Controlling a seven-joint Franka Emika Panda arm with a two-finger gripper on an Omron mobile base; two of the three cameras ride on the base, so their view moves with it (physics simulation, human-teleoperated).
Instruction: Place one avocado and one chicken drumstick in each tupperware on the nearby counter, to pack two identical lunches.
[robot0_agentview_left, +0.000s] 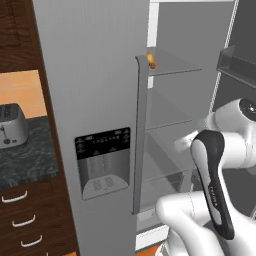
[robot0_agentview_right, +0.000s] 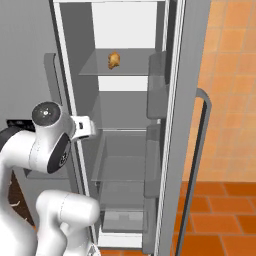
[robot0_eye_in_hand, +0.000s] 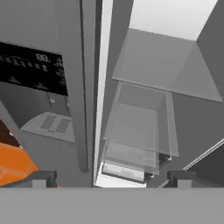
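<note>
**Q:** What is the state of the pincer (robot0_eye_in_hand: 109, 178)?

**A:** Fully spread. In the hand view the two dark fingertips (robot0_eye_in_hand: 40, 178) stand far apart, with nothing held and nothing touched. The hand points into the open fridge compartment (robot0_agentview_right: 125, 125).

**Q:** What lies ahead of it?

**A:** Glass shelves (robot0_eye_in_hand: 168, 65), stacked one above another, with a drawer (robot0_eye_in_hand: 131, 144) near the bottom. To the left hangs the closed fridge door (robot0_agentview_left: 95, 100), which carries a black dispenser panel (robot0_agentview_left: 102, 142) and a long vertical handle (robot0_agentview_left: 140, 135).

**Q:** Where are the task items?

**A:** One chicken drumstick (robot0_agentview_right: 114, 60) rests on an upper shelf, well above the hand. The counter (robot0_agentview_left: 27, 150) stands left of the fridge, bears a silver toaster (robot0_agentview_left: 11, 124) and sits over brown drawers (robot0_agentview_left: 25, 220).

**Q:** And on the right?

**A:** The opened door (robot0_agentview_right: 185, 125), backed by an orange tiled wall (robot0_agentview_right: 230, 75).
</note>
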